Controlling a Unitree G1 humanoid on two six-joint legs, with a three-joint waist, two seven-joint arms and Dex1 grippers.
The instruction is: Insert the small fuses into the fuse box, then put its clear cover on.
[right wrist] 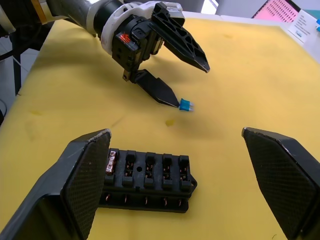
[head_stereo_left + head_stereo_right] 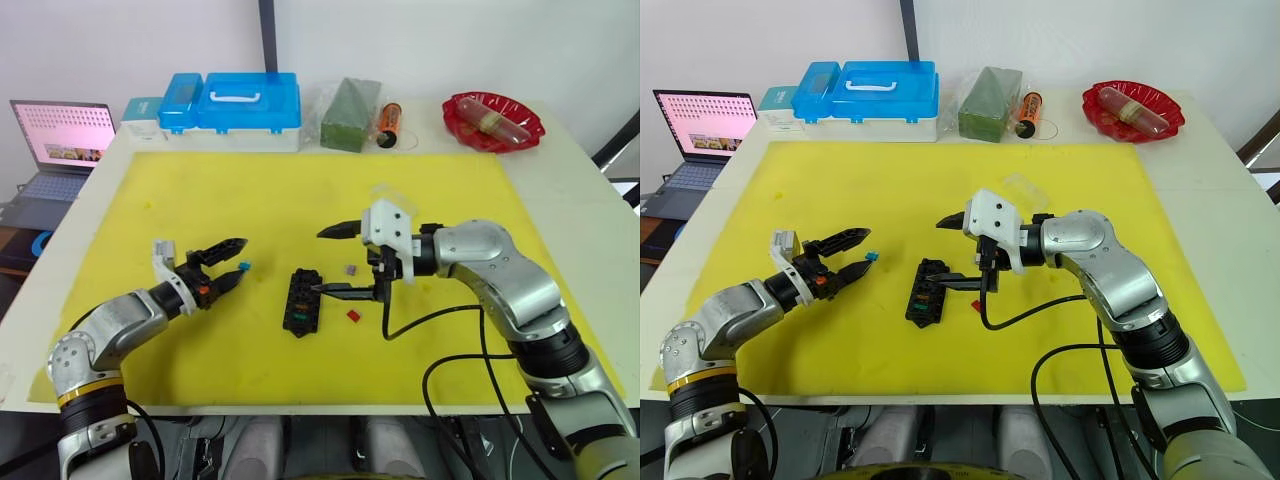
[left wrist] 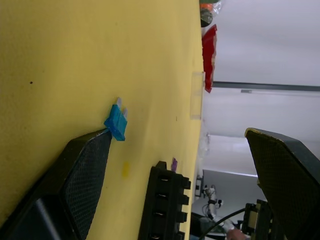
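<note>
Fuse box (image 2: 302,302) is lying on the mat (image 2: 300,190); left gripper (image 1: 192,85) is hovering spread, one fingertip touching the blue fuse (image 1: 186,105) beside the box; right gripper (image 2: 337,262) is spread over the box.

Fuse box (image 2: 302,301) lies mid-mat (image 2: 300,190) on the bench (image 2: 560,170), one fuse (image 2: 245,266) to its left, two fuses (image 2: 350,270) right, clear cover (image 2: 393,197) behind.

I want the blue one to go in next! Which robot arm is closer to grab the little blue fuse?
Probably the left. The left gripper is open, one fingertip right at the blue fuse on the yellow mat. The right gripper, also open, is beyond the fuse box.
</note>
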